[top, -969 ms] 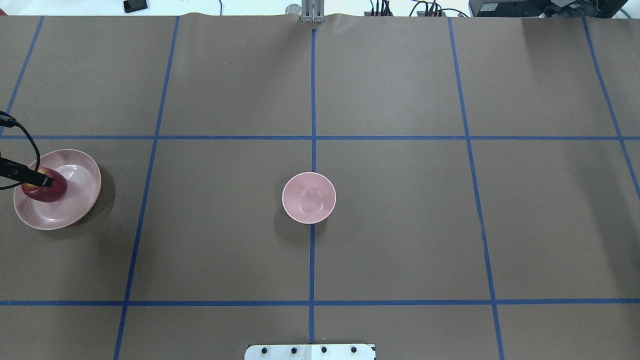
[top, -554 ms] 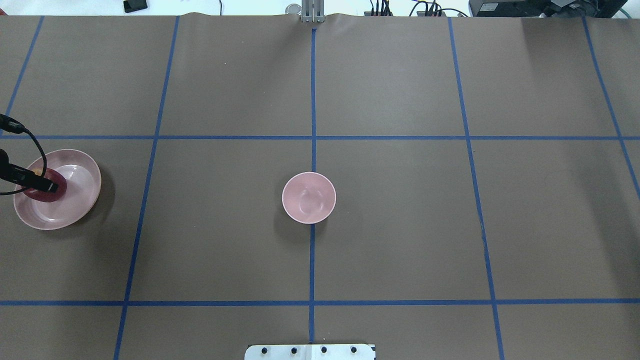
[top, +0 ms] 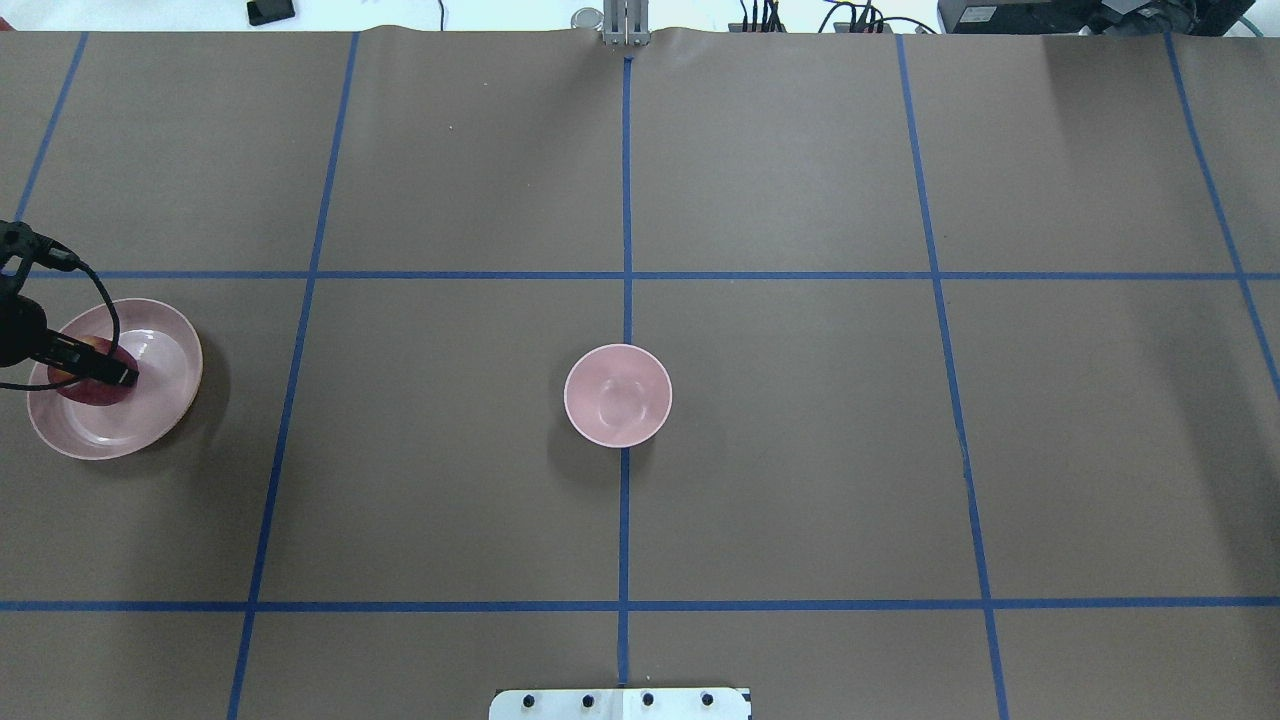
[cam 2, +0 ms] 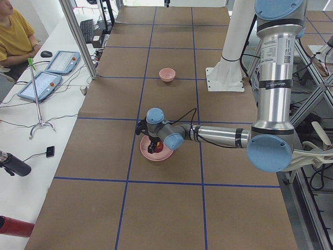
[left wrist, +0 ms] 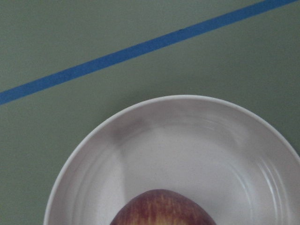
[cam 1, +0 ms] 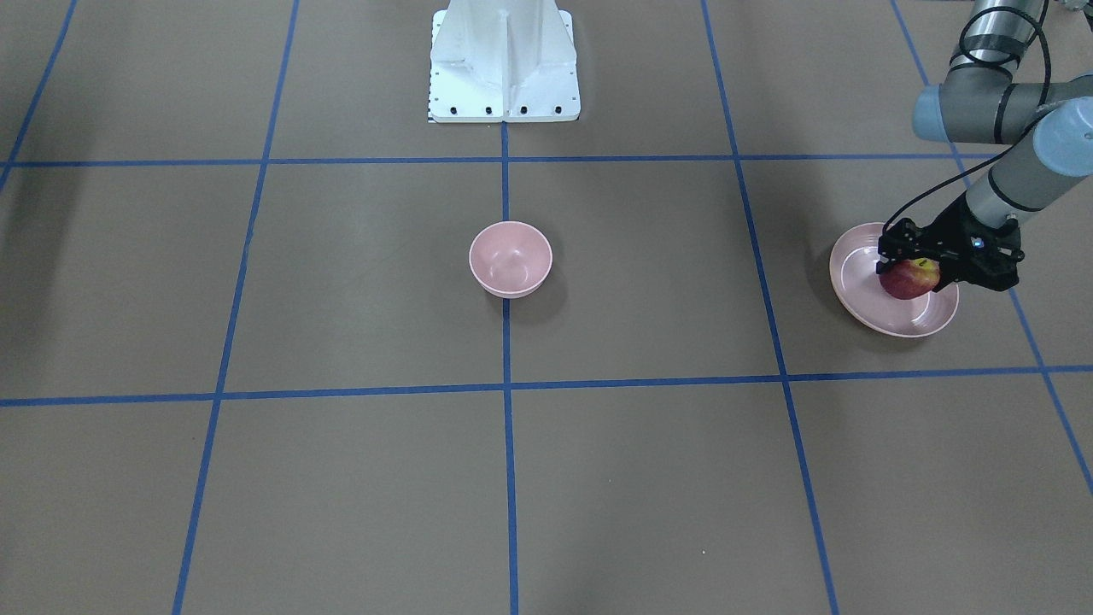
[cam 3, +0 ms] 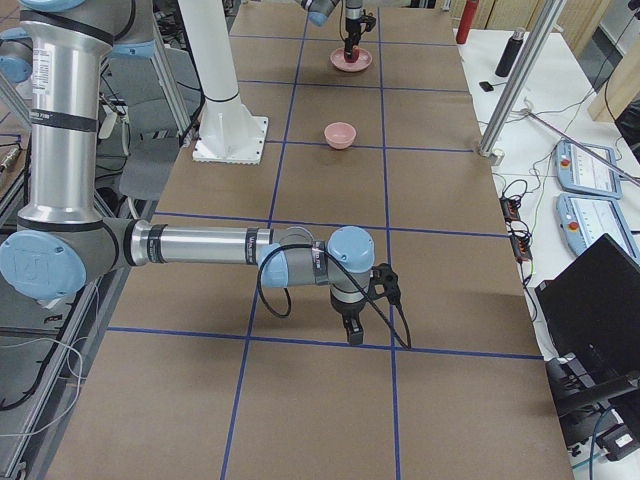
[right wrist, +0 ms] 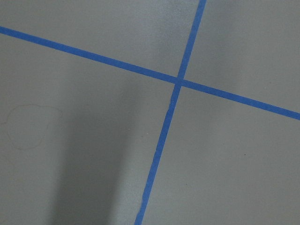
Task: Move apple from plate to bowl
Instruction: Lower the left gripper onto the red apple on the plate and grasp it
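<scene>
The dark red apple (cam 1: 910, 280) lies on the pale pink plate (cam 1: 854, 275) at the table's left end; it also shows in the overhead view (top: 88, 391) and at the bottom of the left wrist view (left wrist: 161, 209). My left gripper (cam 1: 908, 259) is low over the plate, its black fingers (top: 105, 372) astride the apple's top, open as far as I can see. The small deep pink bowl (top: 617, 395) stands empty at the table's middle, far from the plate (top: 165, 340). My right gripper (cam 3: 348, 333) shows in the exterior right view and at the top edge of the exterior left view, pointing down near the table; I cannot tell its state.
The white robot base (cam 1: 504, 60) stands at the table's robot side, behind the bowl (cam 1: 510, 259). Blue tape lines cross the brown table cover. An operator (cam 2: 15, 31) and teach pendants (cam 2: 47, 83) are at a side bench. Bottles (cam 3: 463, 20) stand on the side bench.
My left gripper has moved down over the apple, covering more of it. The apple, plate and bowl have stayed in place.
</scene>
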